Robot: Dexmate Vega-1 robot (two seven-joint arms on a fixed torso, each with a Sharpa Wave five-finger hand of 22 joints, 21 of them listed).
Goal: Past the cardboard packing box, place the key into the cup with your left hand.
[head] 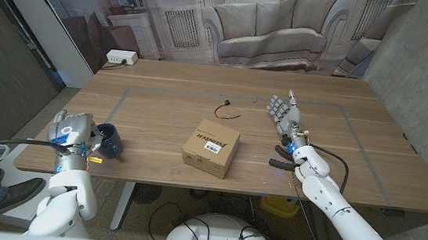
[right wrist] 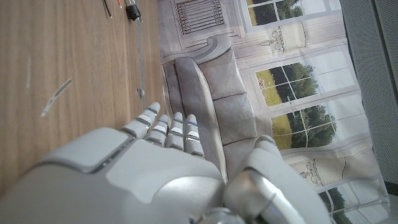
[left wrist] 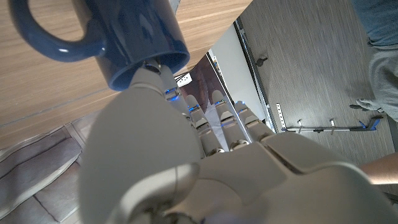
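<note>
Head view: left hand (head: 71, 131) beside blue cup (head: 106, 140), well apart from cardboard box (head: 211, 150); right hand (head: 284, 115) upright, fingers extended, empty.

Left wrist view: fingers (left wrist: 198, 121) at cup mouth; grip hidden, key not discernible.

Likely light, stiff, slippery; best pinched by its head.

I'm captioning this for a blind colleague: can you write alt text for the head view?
The robot's left hand is at a dark blue cup near the table's left edge. A cardboard box sits mid-table, the right hand beyond it, fingers apart.
</note>
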